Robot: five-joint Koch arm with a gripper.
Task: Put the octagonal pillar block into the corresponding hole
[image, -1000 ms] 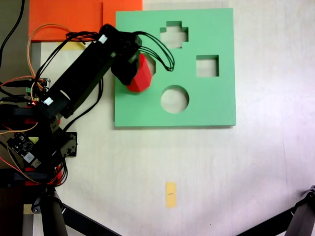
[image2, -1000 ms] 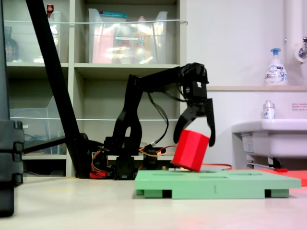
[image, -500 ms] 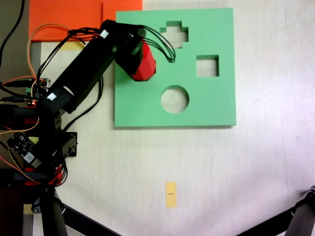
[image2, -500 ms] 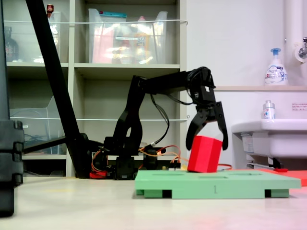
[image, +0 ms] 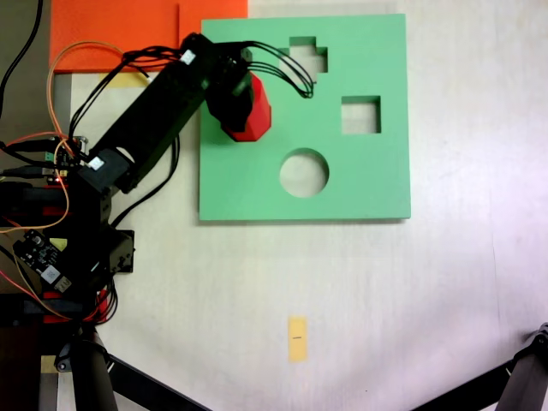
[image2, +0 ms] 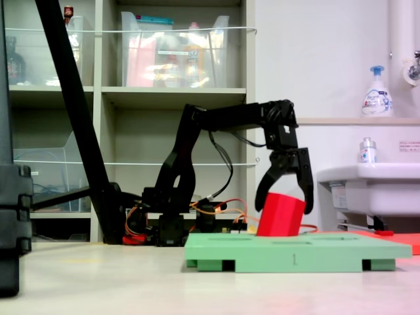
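The red octagonal pillar block (image: 253, 116) stands near the left part of the green foam board (image: 360, 184), under the gripper (image: 235, 103). In the second exterior view the block (image2: 281, 216) leans slightly, its bottom at or just below the top surface of the board (image2: 295, 252). The gripper (image2: 284, 205) comes down from above with a black finger against each side of the block's upper part. The corresponding hole is hidden beneath the block and the arm.
The board also has a cross cutout (image: 306, 58), a square cutout (image: 360, 115) and a round cutout (image: 304, 172). An orange sheet (image: 111, 30) lies at top left. The arm's base and wires (image: 68, 240) sit at left, and a yellow tag (image: 296, 338) lies on the table.
The gripper has carried the block from a tilted pose over the board's left area toward the board's far edge and set it more upright and lower onto the board.
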